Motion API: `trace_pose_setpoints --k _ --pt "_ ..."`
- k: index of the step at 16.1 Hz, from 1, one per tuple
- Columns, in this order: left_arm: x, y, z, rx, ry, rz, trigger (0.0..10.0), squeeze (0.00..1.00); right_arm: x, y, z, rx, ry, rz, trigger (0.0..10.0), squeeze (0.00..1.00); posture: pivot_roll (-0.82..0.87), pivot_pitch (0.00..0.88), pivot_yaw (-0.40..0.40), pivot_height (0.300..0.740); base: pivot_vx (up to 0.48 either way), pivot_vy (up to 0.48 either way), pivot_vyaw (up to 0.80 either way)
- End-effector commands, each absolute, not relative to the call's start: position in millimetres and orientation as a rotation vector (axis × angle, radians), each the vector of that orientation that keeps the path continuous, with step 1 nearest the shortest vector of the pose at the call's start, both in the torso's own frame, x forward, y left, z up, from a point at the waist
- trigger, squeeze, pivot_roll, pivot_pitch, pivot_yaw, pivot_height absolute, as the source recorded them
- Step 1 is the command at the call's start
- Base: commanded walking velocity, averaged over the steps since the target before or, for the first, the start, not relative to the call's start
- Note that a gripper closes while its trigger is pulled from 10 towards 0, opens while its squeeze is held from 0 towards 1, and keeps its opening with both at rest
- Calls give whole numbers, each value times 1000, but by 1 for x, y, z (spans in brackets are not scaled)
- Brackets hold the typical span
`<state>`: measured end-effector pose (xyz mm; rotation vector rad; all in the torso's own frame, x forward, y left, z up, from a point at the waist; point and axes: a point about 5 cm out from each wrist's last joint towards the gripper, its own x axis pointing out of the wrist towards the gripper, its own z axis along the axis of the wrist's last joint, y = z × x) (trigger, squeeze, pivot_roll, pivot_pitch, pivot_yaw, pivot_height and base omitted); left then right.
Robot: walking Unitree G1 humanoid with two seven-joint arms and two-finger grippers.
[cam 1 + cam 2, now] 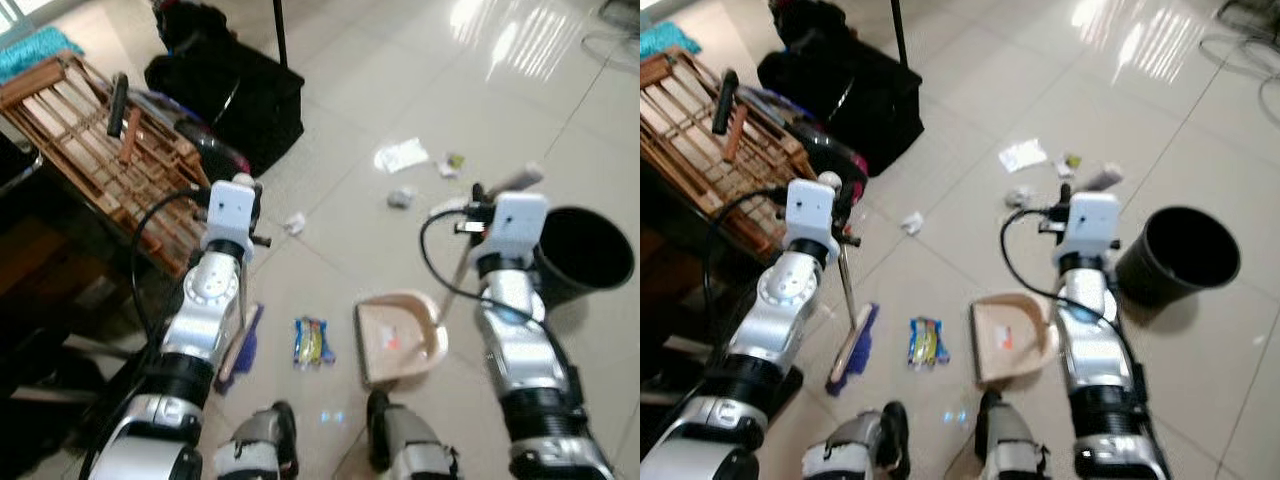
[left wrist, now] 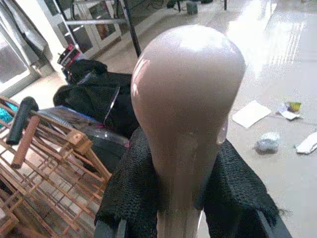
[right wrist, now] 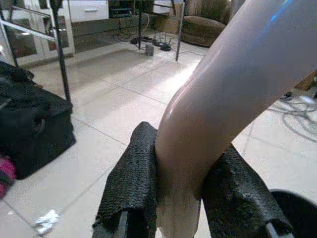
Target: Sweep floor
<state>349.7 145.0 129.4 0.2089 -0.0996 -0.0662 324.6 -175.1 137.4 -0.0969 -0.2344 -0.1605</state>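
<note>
No text, label, brand or number could be read in any view. The striped snack packet (image 1: 312, 342) on the floor carried coloured print — too blurred to make out. The white paper scrap (image 1: 401, 155) and the small wrapper (image 1: 454, 161) farther off showed no legible marks either.

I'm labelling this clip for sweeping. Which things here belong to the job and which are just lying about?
For the job: broom in left gripper; dustpan handle in right gripper; bin; litter: wrappers, paper scraps, crumpled wad.

Lying about: black bag, wooden rack.
</note>
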Motion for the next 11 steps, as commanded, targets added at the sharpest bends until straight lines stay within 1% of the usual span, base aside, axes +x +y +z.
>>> trace_pose_setpoints --k 1,3,5,8,11 --pt "346 146 115 209 -56 -48 10000 0 323 -169 147 -82 -325 -155 10000 0 14 403 57 740 0 0 0" --pt "345 142 112 185 -72 -32 10000 0 320 -153 146 -67 -386 -131 10000 0 21 407 64 740 0 0 0" --pt "345 140 108 156 -74 -17 10000 0 316 -138 140 -96 -400 -87 10000 0 25 409 67 740 0 0 0" --pt "346 139 105 130 -65 17 10000 0 311 -128 132 -135 -416 -47 10000 0 43 416 76 740 0 0 0" --pt "348 134 105 88 -59 31 10000 0 309 -123 124 -142 -413 -41 10000 0 66 420 97 740 0 0 0"
